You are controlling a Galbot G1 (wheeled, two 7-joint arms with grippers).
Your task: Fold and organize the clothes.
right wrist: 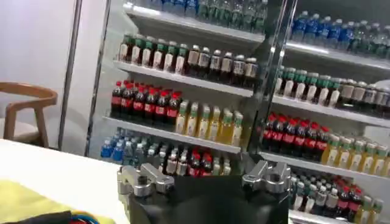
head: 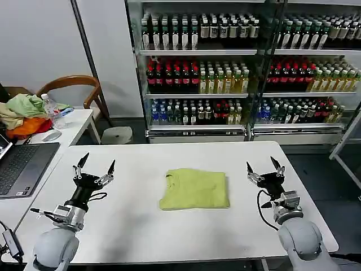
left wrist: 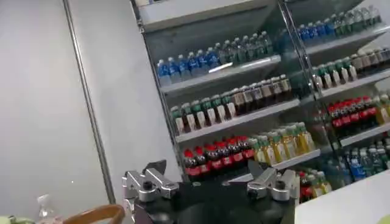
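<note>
White surface [head: 141,226], drink shelves [head: 225,73] behind. Folded lime T-shirt [head: 195,189] lies flat mid-surface, nothing on it. Laptop [head: 22,166] and garment heap [head: 25,116] well left of shirt. Left gripper [head: 95,165] and right gripper [head: 265,166] flank shirt, both spread wide, empty, off the cloth.

White table [head: 141,226] — one folded lime T-shirt [head: 195,189] lies at its middle.

Glass-fronted drinks cooler [head: 242,68] at far wall, shelves packed with bottles. Left: open grey laptop [head: 20,166], heap of green, beige, orange garments [head: 22,116], wooden chair [head: 73,84] behind.
</note>
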